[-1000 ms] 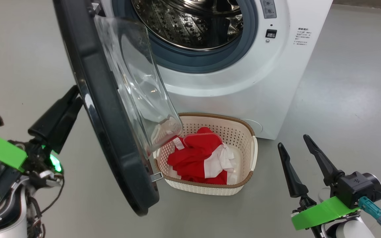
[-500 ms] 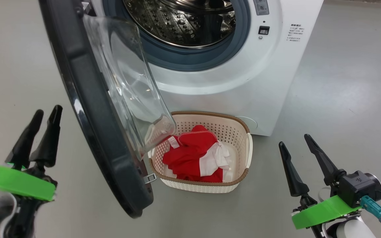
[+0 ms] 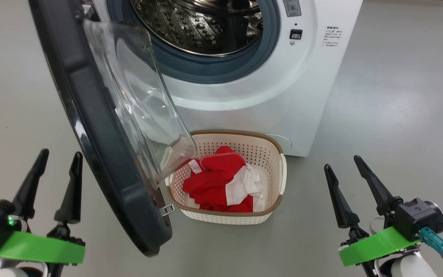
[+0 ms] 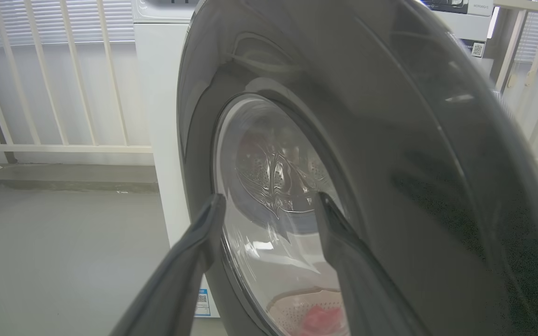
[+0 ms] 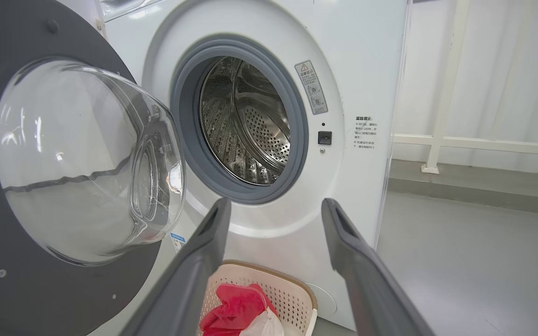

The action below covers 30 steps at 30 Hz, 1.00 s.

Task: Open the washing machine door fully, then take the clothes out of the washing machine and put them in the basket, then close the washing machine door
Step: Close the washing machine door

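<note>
Red white-trimmed garments (image 3: 214, 181) lie in the cream perforated basket (image 3: 225, 217), lower centre; steel drum (image 3: 198, 23) looks empty. Black-rimmed glass door (image 3: 90, 115), left, stands open: only closing remains. Left claw (image 3: 61, 154) and right claw (image 3: 341, 161) spread wide, empty.

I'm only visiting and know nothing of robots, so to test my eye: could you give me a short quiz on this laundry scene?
1. True or false: the clothes lie in the basket.
2. The washing machine door is: A shut, B open, C taken off.
3. What do the left gripper and the right gripper hold?
Key: 1 true; 2 B; 3 nothing, both stand open.
</note>
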Tool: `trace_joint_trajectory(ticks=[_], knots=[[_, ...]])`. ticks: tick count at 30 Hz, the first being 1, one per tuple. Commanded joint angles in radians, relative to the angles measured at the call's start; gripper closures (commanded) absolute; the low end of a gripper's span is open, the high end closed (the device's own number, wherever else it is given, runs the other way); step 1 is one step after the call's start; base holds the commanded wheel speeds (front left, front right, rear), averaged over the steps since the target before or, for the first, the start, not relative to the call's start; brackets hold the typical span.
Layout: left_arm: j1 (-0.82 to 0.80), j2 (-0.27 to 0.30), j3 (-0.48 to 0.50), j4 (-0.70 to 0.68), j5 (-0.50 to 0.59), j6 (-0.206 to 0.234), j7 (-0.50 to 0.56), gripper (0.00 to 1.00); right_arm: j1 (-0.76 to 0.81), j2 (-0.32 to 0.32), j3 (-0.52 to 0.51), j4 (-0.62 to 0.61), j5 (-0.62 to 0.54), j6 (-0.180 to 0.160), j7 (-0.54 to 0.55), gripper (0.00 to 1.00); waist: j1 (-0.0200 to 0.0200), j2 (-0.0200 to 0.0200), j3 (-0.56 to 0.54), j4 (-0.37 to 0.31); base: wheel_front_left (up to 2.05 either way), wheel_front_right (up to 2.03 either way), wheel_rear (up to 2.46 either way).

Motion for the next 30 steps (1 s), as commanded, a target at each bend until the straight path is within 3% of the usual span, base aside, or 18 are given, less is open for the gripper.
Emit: trace_joint_trajectory(ticks=[1, 12, 30], knots=[[-0.011, 0.021, 0.039, -0.015, 0.006, 0.009, -0.014, 0.0, -0.037, -0.002, 0.022, -0.024, 0.009, 0.003, -0.006, 0.0, 0.0, 0.0, -0.001, 0.001, 0.0, 0.0, 0.0], [0.028, -0.017, 0.056, -0.005, 0.013, 0.057, -0.03, 0.0, -0.035, 0.004, 0.019, -0.023, 0.014, 0.003, -0.006, 0.0, 0.0, 0.0, -0.011, 0.0, 0.0, 0.0, 0.0], [0.083, -0.066, 0.029, 0.022, 0.025, 0.093, -0.036, 0.0, -0.034, 0.011, 0.017, -0.022, 0.01, 0.003, -0.006, 0.0, 0.0, 0.0, -0.003, -0.003, 0.0, 0.0, 0.0]])
